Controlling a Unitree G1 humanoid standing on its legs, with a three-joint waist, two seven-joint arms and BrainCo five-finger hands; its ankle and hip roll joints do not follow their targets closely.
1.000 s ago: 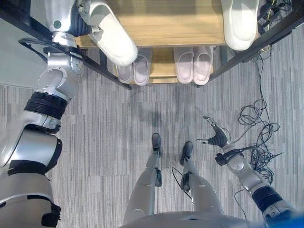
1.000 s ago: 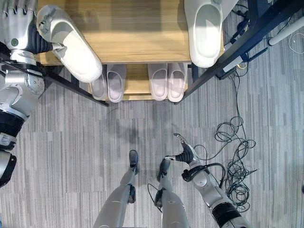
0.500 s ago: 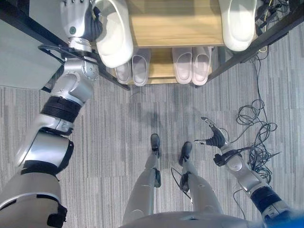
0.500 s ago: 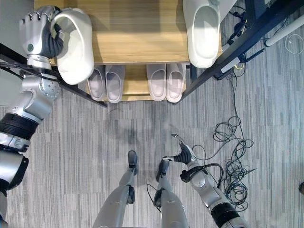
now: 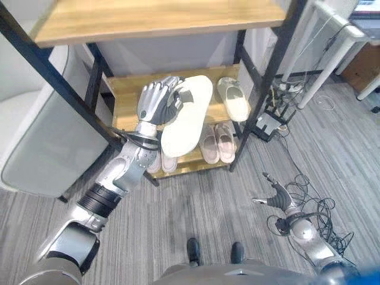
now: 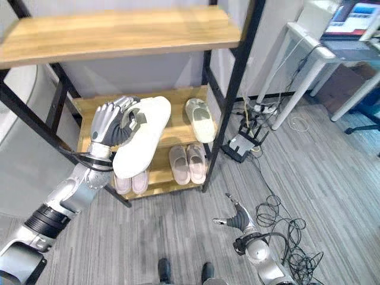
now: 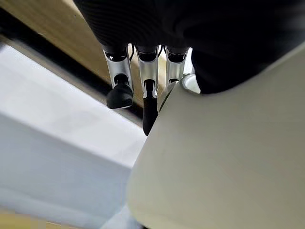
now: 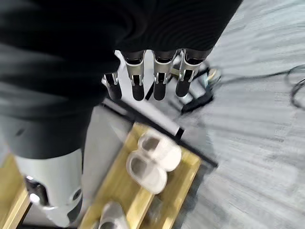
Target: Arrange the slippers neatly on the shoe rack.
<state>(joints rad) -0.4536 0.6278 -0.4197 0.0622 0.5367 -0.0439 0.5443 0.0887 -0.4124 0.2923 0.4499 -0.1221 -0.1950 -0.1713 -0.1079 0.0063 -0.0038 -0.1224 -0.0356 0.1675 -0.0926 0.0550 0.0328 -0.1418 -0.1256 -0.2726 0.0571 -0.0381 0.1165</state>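
The shoe rack (image 6: 233, 89), with black posts and wooden shelves, fills the upper half of the head views. At centre left of the frame the left hand (image 6: 113, 122) is raised in front of the middle shelf (image 6: 178, 101), its fingers (image 7: 119, 76) curled around one end of a white slipper (image 6: 141, 142), which hangs tilted with its pale sole facing the camera and its far end overlapping the shelf edge below. In the left wrist view that sole takes up the lower right, with the dark-tipped fingers wrapped over its rim.

A second white slipper (image 6: 200, 119) lies on the middle shelf, to the right of the held one, near the right post. On the bottom shelf (image 6: 160, 177) a pinkish pair (image 6: 187, 163) sits side by side at centre, and another pair (image 6: 132, 182) shows partly below the held slipper.

The right hand (image 6: 237, 220) hangs low at lower right over the grey carpet (image 6: 148, 237), fingers (image 8: 159, 76) loosely spread and holding nothing, beside loose cables (image 6: 279, 214).
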